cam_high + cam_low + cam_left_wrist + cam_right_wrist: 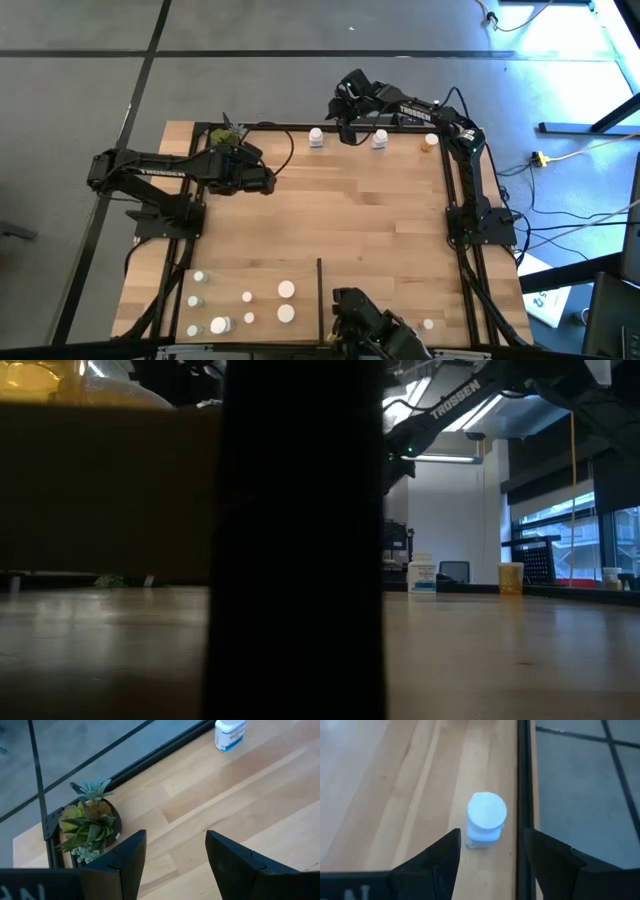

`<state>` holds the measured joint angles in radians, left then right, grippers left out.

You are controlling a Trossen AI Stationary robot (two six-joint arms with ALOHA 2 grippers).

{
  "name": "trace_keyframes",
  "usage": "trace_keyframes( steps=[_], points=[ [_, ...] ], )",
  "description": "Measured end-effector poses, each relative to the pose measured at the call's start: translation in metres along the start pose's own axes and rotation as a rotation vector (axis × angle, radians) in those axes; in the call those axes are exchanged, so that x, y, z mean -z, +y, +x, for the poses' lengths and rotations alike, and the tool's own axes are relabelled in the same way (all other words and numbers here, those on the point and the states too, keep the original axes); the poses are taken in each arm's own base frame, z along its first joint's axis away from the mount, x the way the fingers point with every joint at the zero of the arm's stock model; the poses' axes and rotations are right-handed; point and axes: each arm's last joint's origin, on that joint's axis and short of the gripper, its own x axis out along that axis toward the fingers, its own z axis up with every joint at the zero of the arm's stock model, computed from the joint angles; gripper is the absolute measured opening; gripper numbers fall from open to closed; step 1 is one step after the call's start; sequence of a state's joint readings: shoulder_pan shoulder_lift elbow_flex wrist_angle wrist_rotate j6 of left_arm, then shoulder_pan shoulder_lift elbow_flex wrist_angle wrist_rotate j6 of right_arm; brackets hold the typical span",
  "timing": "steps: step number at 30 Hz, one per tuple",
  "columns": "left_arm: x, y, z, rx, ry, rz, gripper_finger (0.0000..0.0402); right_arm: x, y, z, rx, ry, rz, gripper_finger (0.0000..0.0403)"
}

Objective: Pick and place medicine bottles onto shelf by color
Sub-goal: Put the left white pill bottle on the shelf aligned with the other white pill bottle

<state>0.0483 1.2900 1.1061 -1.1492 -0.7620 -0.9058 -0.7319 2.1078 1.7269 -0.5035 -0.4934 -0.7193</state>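
The table top is a light-wood planked surface in a black frame, with the shelf, a raised wooden board, at its near left. Along the far edge stand two white medicine bottles point(316, 137) point(380, 139) and an orange one point(430, 143). Several more bottles stand at the near left point(247, 296). My right gripper point(343, 130) hangs open over the far edge. In its wrist view a white-capped bottle point(486, 820) stands upright just ahead of the gripper point(492, 837), untouched. My left gripper point(268, 181) point(175, 837) is open and holds nothing, near the far left.
A small green potted plant point(228, 133) point(90, 822) sits at the far left corner, close to my left gripper. One bottle point(428, 324) stands alone at the near right. A dark camera mount point(360, 320) sits at the front edge, and the black upright at the shelf's right end hides the middle of the low view.
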Motion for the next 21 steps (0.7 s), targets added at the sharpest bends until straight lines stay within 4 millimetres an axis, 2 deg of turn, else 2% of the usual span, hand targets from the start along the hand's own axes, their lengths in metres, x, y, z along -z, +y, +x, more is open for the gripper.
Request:
trace_keyframes(
  steps=[7, 13, 21],
  points=[
    [0.0001, 0.0, 0.0, 0.001, 0.002, 0.0, 0.0198, 0.0019, -0.0018, 0.0049, 0.037, -0.046, -0.023, 0.0221],
    [0.0001, -0.0001, -0.0001, 0.002, 0.001, 0.001, 0.0198, 0.0088, 0.0021, 0.0105, 0.002, -0.068, -0.018, 0.0221],
    [0.0002, -0.0001, -0.0001, 0.001, 0.001, 0.001, 0.0198, 0.0076, 0.0015, 0.0104, -0.003, -0.088, -0.013, 0.0221]
  ],
)
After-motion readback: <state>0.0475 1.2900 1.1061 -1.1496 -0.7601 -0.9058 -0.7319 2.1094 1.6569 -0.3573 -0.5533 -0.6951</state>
